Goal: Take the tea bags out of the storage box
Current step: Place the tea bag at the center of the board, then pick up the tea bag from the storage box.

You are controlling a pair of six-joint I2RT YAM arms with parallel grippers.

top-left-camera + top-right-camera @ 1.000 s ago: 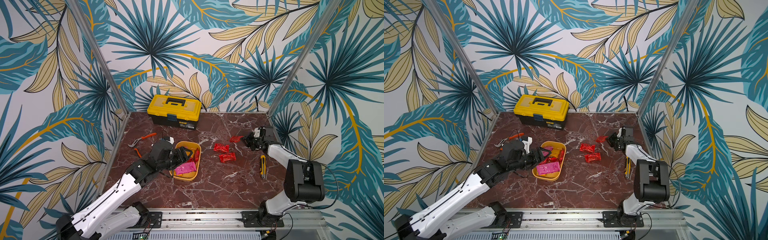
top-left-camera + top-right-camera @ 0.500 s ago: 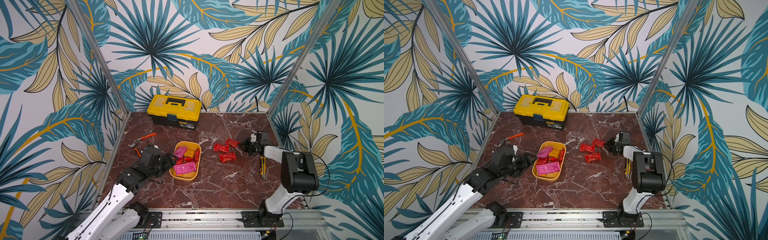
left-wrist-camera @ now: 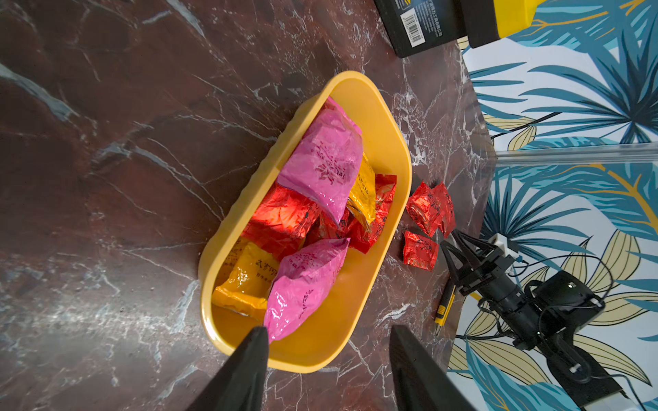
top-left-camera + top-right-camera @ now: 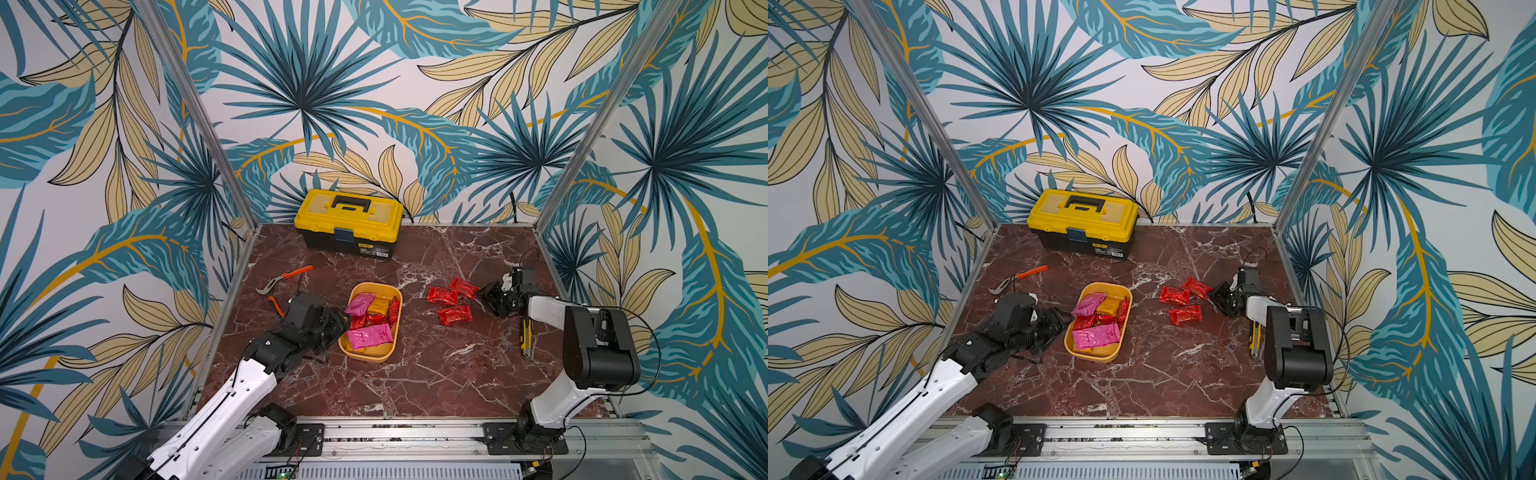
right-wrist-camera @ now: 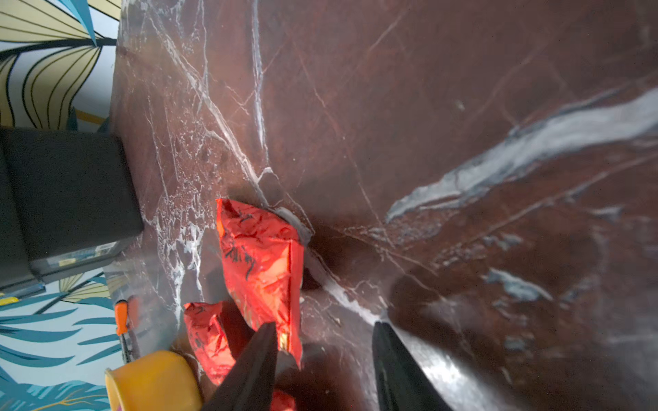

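Note:
The yellow-orange storage box stands mid-table, holding several tea bags: pink ones, with red and orange ones under them. Three red tea bags lie on the marble to its right. My left gripper is open at the box's near-left rim, one finger beside a pink bag's corner. My right gripper is open and low, beside a red tea bag that lies free on the table.
A yellow-lidded black toolbox stands at the back wall. Orange-handled pliers lie behind my left arm. A yellow utility knife lies under my right arm, near the right wall.
My right gripper came down with a red tea bag, opened and left it beside the other two. My left gripper drew back from over the box, then returned to its rim, jaws narrower.

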